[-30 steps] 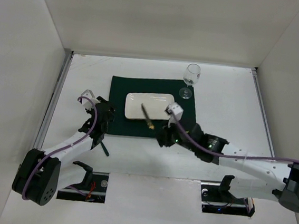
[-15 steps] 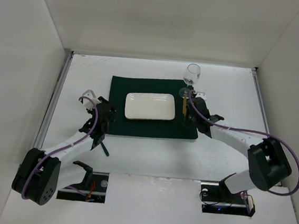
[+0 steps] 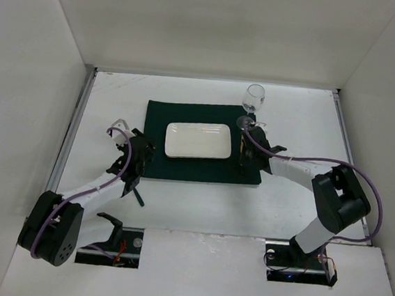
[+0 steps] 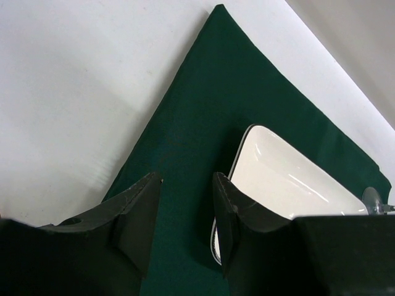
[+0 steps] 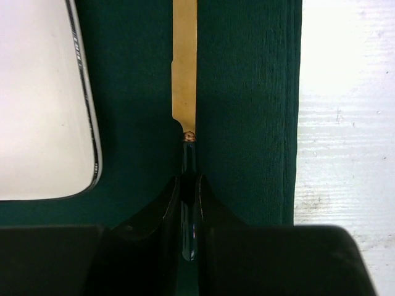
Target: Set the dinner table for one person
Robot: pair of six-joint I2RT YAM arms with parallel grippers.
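The knife is clamped by its dark handle between the right fingers. Its gold blade is aligned over the green mat, parallel to the right short edge of the white plate and just beside it. Whether the blade rests on the cloth cannot be told.

The left fingers are held apart and empty over the mat's left edge.

The mat is carried at the middle of the counter, and the wine glass is stood at the mat's far right corner.

For a clean placement:
- The handle should be lowered flat before release.
- The fingers should be parted only slightly.
- Withdrawal should be made straight up, so that the blade is not dragged askew or pushed toward the glass.
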